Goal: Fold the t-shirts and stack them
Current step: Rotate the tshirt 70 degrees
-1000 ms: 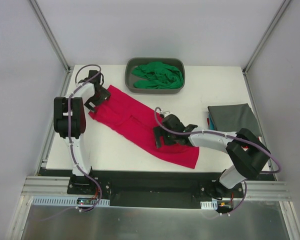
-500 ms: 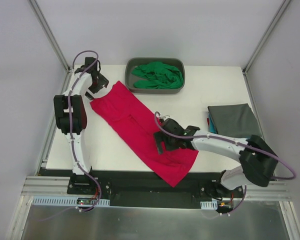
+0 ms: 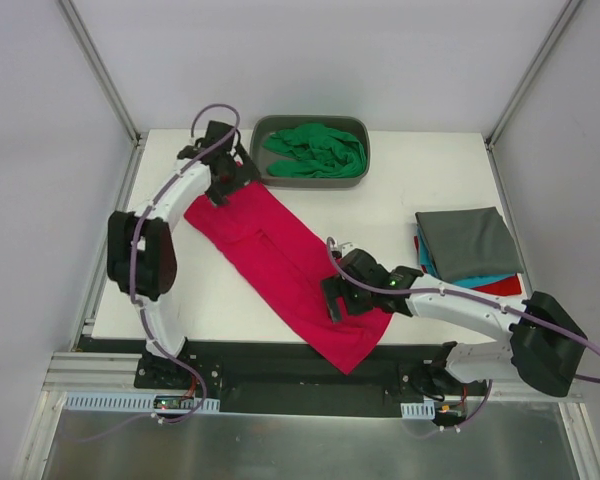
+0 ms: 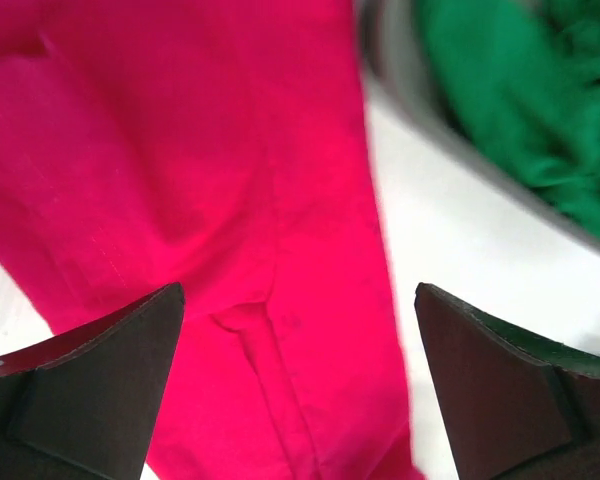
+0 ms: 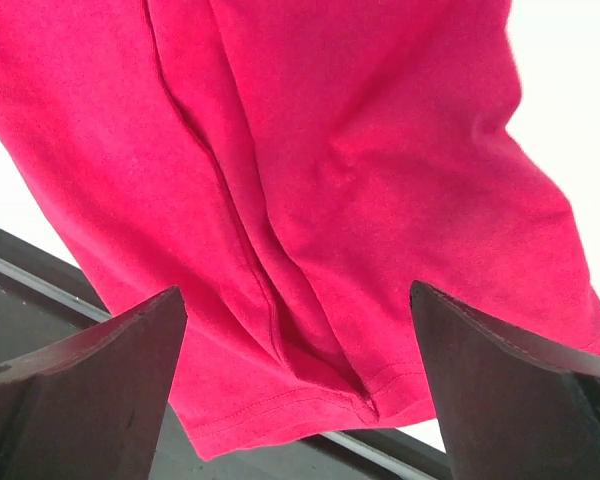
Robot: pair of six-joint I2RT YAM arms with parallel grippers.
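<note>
Crimson-pink shirt (image 3: pixel 280 262): lies flat on the table as a long band, slanting from the upper left of the top view, just beside the tub, down to the lower middle; its lower end hangs past the table's near edge over the black rail (image 3: pixel 280 358).
Seams: in the right wrist view the crimson-pink shirt (image 5: pixel 380 170) shows a long fold line and a stitched hem at the bottom; in the left wrist view the cloth (image 4: pixel 180 170) fills the left and centre.
Green shirt (image 3: pixel 315 150): crumpled inside the tub, upper centre; it also shows blurred at the upper right of the left wrist view (image 4: pixel 520 100).
Stack: at the right edge of the table the dark grey shirt (image 3: pixel 468 243) lies folded on top, with a strip of teal shirt (image 3: pixel 467 282) and a strip of red shirt (image 3: pixel 504 288) showing below it.
Left gripper (image 3: pixel 227 185): over the upper end of the pink band, next to the tub's left corner; jaws spread wide, nothing between them, fingers (image 4: pixel 90 390) at the bottom corners of its own view.
Right gripper (image 3: pixel 342 297): over the lower part of the band; jaws spread wide, fingers (image 5: pixel 90 390) framing the hem.
Contact with cloth: cannot tell for either gripper.
Tub (image 3: pixel 257 150): grey, at the table's far edge.
Table (image 3: pixel 400 200): white.
</note>
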